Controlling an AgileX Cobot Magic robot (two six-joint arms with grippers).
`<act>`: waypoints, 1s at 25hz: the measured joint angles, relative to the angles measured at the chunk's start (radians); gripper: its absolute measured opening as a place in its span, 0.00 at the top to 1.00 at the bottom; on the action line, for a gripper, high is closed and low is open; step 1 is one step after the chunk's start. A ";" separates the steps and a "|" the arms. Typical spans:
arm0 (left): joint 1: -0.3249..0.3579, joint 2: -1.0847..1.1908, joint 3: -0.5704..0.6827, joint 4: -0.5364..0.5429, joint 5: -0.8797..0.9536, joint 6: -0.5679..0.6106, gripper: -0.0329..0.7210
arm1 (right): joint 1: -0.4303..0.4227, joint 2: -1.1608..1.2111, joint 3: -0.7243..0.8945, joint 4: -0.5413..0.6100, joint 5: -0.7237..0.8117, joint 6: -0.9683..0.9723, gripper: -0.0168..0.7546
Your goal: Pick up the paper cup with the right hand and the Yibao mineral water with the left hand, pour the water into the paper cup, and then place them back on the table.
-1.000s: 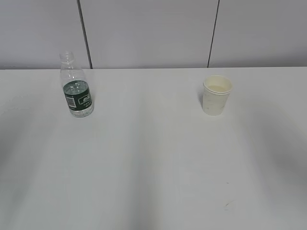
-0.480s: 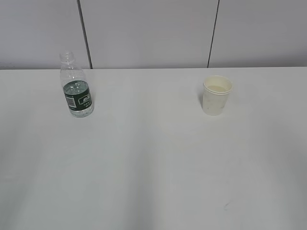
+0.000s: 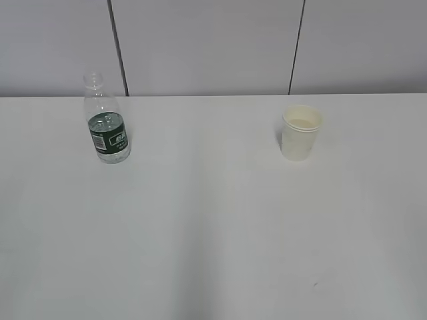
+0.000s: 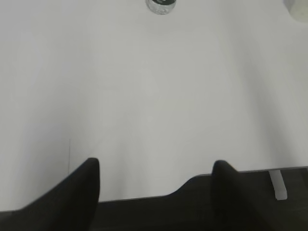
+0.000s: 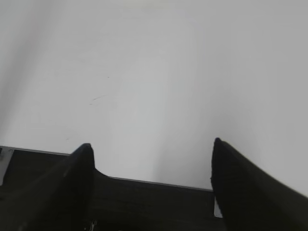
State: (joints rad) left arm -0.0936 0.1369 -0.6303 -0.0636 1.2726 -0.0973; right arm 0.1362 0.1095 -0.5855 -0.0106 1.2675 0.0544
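The Yibao mineral water [image 3: 107, 121] stands upright and capless at the back left of the white table [image 3: 213, 227]. Only its base [image 4: 161, 5] shows at the top edge of the left wrist view. The paper cup [image 3: 301, 132] stands upright at the back right, and its edge [image 4: 298, 9] shows in the left wrist view's top right corner. I cannot tell the water level in either one. My left gripper [image 4: 155, 166] is open and empty over the table's near edge, far from the bottle. My right gripper [image 5: 151, 144] is open and empty over bare tabletop. Neither arm shows in the exterior view.
A grey panelled wall [image 3: 213, 47] rises behind the table's far edge. Faint scuff marks [image 5: 97, 98] lie on the tabletop ahead of the right gripper. The table's dark near edge [image 4: 192, 192] runs under both grippers.
The soft shadows on the near part of the table have faded. The bottle and the cup have not moved.
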 joint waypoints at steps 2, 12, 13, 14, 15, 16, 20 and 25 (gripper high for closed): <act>0.000 -0.057 0.022 0.001 0.002 0.003 0.36 | 0.000 -0.043 0.030 0.000 -0.002 -0.005 0.22; 0.000 -0.157 0.073 0.005 -0.046 0.049 0.36 | 0.000 -0.128 0.097 -0.039 -0.104 -0.013 0.22; 0.000 -0.157 0.079 0.005 -0.070 0.053 0.36 | 0.000 -0.128 0.097 -0.041 -0.107 -0.013 0.22; 0.000 -0.157 0.088 0.005 -0.095 0.057 0.36 | 0.000 -0.128 0.099 -0.042 -0.107 -0.013 0.22; 0.000 -0.157 0.098 0.005 -0.119 0.060 0.36 | 0.000 -0.128 0.099 -0.042 -0.107 -0.013 0.22; 0.000 -0.157 0.109 0.005 -0.139 0.060 0.36 | 0.000 -0.128 0.099 -0.042 -0.109 -0.013 0.22; 0.000 -0.157 0.119 0.005 -0.156 0.067 0.36 | 0.000 -0.128 0.099 -0.042 -0.113 -0.013 0.22; 0.000 -0.157 0.119 0.005 -0.159 0.067 0.37 | 0.000 -0.128 0.099 -0.042 -0.115 -0.013 0.22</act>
State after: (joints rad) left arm -0.0936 -0.0200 -0.5116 -0.0591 1.1138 -0.0303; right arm 0.1362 -0.0189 -0.4862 -0.0522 1.1525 0.0410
